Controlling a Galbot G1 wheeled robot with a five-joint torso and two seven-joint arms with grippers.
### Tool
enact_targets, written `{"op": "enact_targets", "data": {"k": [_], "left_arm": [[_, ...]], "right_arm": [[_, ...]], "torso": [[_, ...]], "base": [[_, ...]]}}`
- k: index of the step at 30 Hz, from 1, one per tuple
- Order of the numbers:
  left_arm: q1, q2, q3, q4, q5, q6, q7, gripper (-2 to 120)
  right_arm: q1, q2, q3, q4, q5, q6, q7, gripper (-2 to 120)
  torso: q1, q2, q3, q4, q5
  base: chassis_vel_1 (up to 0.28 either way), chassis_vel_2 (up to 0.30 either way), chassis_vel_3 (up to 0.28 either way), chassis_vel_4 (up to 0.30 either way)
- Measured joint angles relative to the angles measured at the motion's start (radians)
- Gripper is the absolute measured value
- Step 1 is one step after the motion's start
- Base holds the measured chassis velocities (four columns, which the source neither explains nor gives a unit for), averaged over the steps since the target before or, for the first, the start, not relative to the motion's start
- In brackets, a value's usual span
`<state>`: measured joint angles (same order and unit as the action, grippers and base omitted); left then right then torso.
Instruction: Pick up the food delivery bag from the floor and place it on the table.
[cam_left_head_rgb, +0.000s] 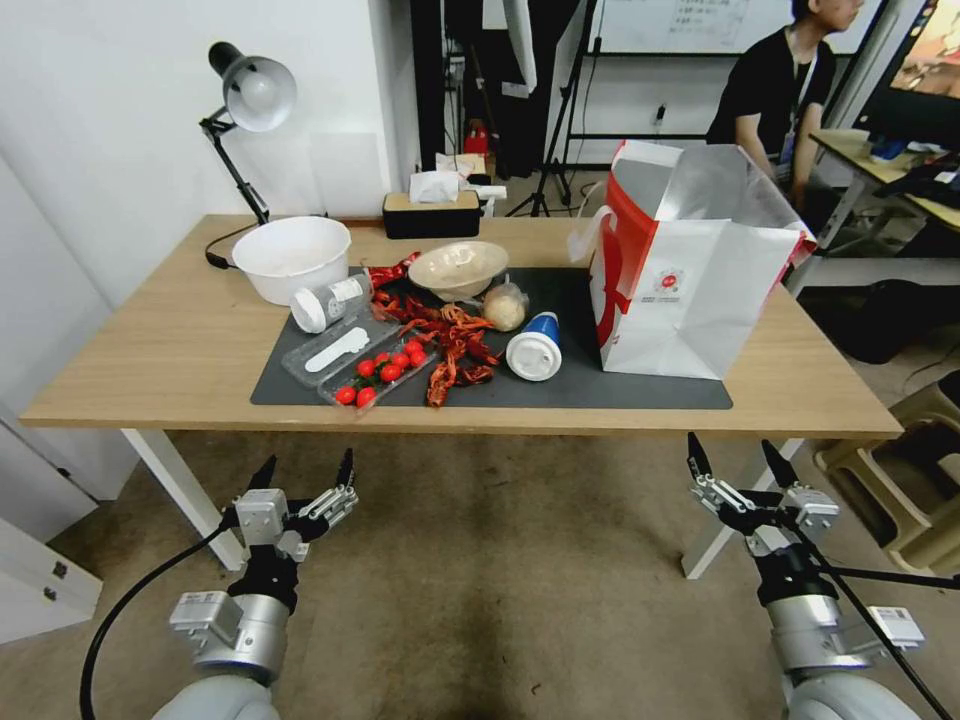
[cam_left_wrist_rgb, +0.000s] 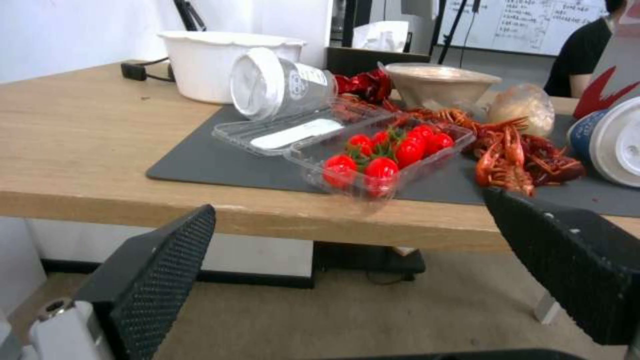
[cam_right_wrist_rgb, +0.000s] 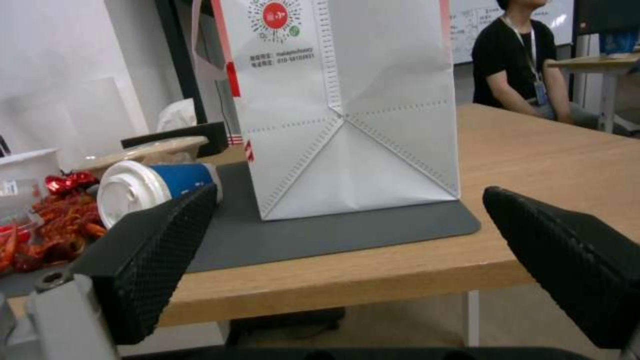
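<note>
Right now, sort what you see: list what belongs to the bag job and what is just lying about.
Job:
paper bag, standing on the mat
table
left hand, open, below the table edge
right hand, open, below the table edge

Lying about:
white bowl
tomato box
crayfish
blue cup
tissue box
lamp

Bag: the food delivery bag (cam_right_wrist_rgb: 347, 110) stands upright on the dark grey mat (cam_right_wrist_rgb: 333, 235), white panel with folded creases facing the camera, round red logo (cam_right_wrist_rgb: 273, 14) near its top edge.
Mat: lies flat on the table (cam_right_wrist_rgb: 533, 165), its rounded corner near the table's front edge.
Cup: a blue cup with a white lid (cam_right_wrist_rgb: 150, 187) lies on its side on the mat, just beside the bag.
Crayfish: a red pile (cam_right_wrist_rgb: 57, 220) beyond the cup, away from the bag.
Bowl: a beige bowl (cam_right_wrist_rgb: 150, 150) behind the cup.
Right gripper (cam_right_wrist_rgb: 347, 240): two black textured fingers (cam_right_wrist_rgb: 160, 250) spread wide apart, in front of the table edge, touching nothing.
</note>
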<state>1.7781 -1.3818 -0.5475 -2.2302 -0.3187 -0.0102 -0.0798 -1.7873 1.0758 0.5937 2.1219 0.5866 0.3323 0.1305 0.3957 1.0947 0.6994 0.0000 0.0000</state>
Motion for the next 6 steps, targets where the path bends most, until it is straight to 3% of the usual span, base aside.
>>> {"op": "enact_targets", "data": {"k": [6], "left_arm": [[0.0,0.0,0.0,0.0,0.0,0.0,0.0,100]], "right_arm": [[0.0,0.0,0.0,0.0,0.0,0.0,0.0,100]], "torso": [[0.0,0.0,0.0,0.0,0.0]], "base": [[0.0,0.0,0.0,0.0]]}}
